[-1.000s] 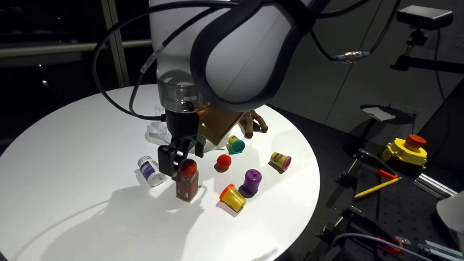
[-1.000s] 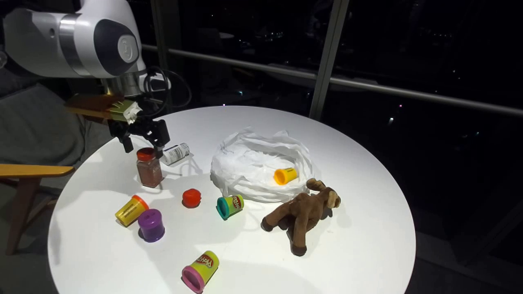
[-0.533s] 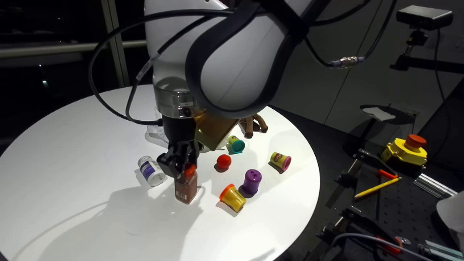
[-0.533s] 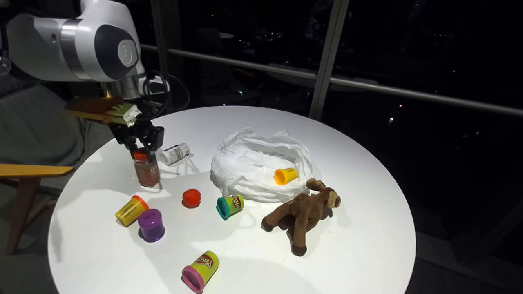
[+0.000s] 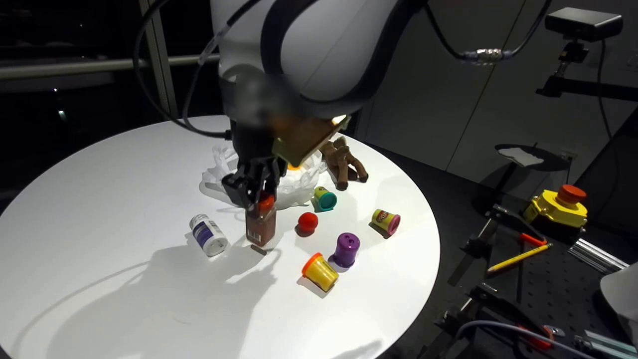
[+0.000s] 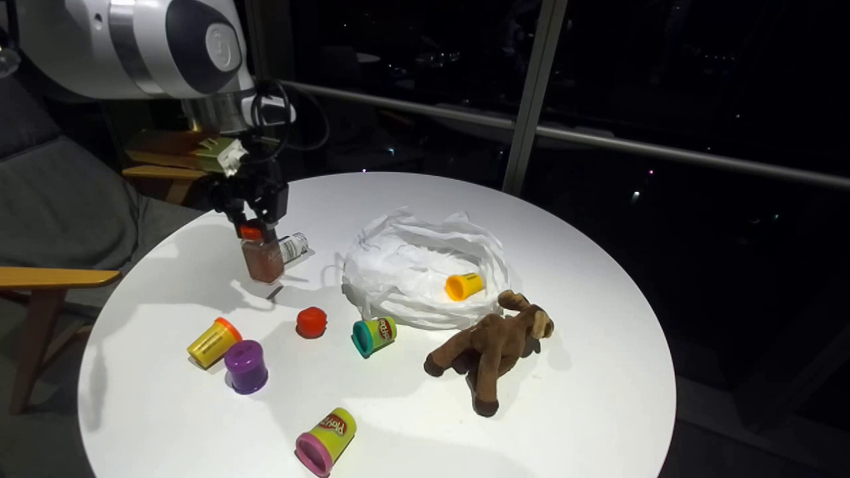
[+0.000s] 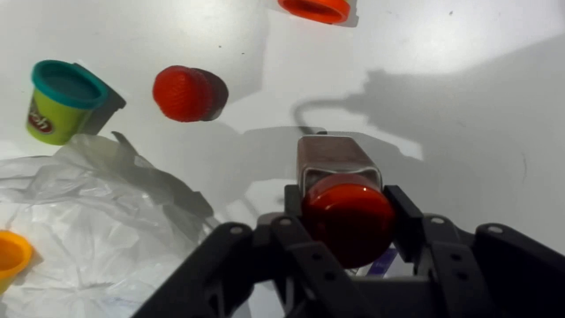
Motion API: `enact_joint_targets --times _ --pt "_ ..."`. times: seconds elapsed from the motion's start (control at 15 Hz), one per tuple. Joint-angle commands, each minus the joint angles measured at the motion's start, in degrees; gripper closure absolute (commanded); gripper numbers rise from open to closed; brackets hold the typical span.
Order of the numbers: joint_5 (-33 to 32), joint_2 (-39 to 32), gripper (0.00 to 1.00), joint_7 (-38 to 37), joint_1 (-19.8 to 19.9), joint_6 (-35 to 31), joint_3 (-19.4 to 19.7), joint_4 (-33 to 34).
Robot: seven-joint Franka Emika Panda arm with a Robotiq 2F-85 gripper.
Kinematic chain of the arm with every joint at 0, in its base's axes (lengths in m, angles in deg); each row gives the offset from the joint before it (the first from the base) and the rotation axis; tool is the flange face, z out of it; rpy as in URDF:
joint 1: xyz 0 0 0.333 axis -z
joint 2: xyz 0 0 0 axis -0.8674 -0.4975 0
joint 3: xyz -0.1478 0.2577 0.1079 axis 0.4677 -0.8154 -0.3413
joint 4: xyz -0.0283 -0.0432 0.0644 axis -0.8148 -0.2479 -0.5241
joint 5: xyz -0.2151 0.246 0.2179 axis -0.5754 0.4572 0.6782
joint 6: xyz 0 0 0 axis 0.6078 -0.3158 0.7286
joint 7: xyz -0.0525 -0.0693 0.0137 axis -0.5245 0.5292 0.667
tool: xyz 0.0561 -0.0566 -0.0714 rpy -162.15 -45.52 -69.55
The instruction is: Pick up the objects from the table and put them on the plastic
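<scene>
Your pincer [image 7: 346, 203] grips the jar [image 6: 264, 261] by its red cap [image 7: 348, 223]; you have it just clear of the desk [image 6: 571, 411], cap up, long axis near vertical. Nearby lie the bottle [image 5: 208, 235] and the plastic [image 6: 402, 299].

A black gripper [image 7: 346, 204] points downward, its two fingers [image 7: 407, 213] clamped in a grip; above the jaws bends the white arm [image 6: 86, 56].
</scene>
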Motion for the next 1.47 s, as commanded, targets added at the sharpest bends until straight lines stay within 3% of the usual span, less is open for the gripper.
enact_joint_targets --times 0.0,0.4,0.73,1.4 --pt "-0.5 8.0 0.76 -1.6 1.2 3.4 3.6 -2.1" --pt "-1.0 2.7 0.76 -4.5 5.3 3.4 8.1 5.3" --pt "2.2 -5.2 0.76 -6.2 7.6 3.2 8.1 12.2" --pt "6.0 -16.5 0.76 -11.0 7.4 4.1 9.9 23.1"
